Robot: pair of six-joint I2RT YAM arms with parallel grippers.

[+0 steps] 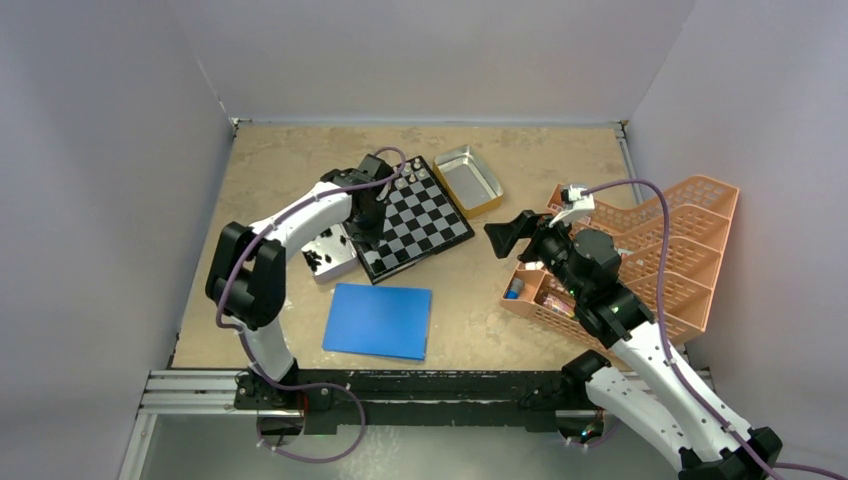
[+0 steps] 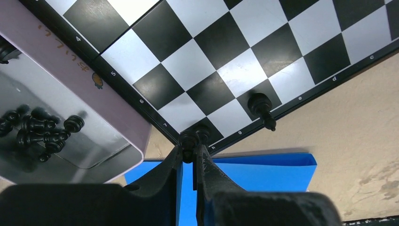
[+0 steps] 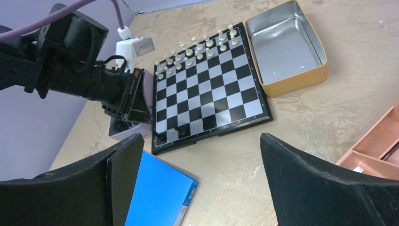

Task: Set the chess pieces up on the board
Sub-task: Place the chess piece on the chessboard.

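Black piece, clamped between the left gripper fingers, is in the air near the board's corner, so the black back row is likely being filled; next comes a clean release and another pick from the tin, while the right gripper hangs spread wide, empty.

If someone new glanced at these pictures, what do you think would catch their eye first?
Probably the board in the middle, with the white pieces already ranked along its far edge. Next, the left gripper at the board's near corner, shut on a black piece, with more black pieces lying loose in the tin beside it. The right gripper hangs wide open to the right.
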